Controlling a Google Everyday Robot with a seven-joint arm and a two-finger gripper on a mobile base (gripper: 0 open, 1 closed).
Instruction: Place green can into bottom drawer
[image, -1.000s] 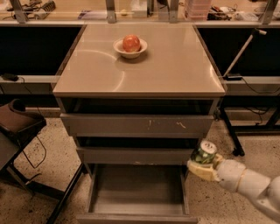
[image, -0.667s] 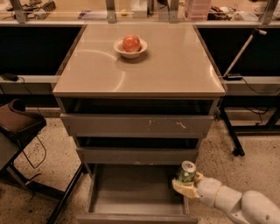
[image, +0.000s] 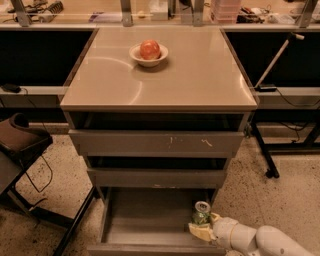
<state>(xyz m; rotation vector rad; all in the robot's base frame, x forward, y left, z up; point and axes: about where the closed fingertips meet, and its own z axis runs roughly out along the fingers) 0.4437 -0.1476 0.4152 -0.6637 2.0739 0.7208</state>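
The gripper (image: 204, 231) hangs low beneath the table's (image: 200, 85) front right corner, jaws closed on the base of the green can (image: 201, 212). The can stands upright over the right side of the open bottom drawer (image: 145, 222). The carry looks nearly complete, with only setting down and release left. A white bowl (image: 148, 59) holding an apple (image: 150, 49) sits near the table's back edge. A chair (image: 20, 142) stands off the left edge on the speckled floor (image: 280, 200).
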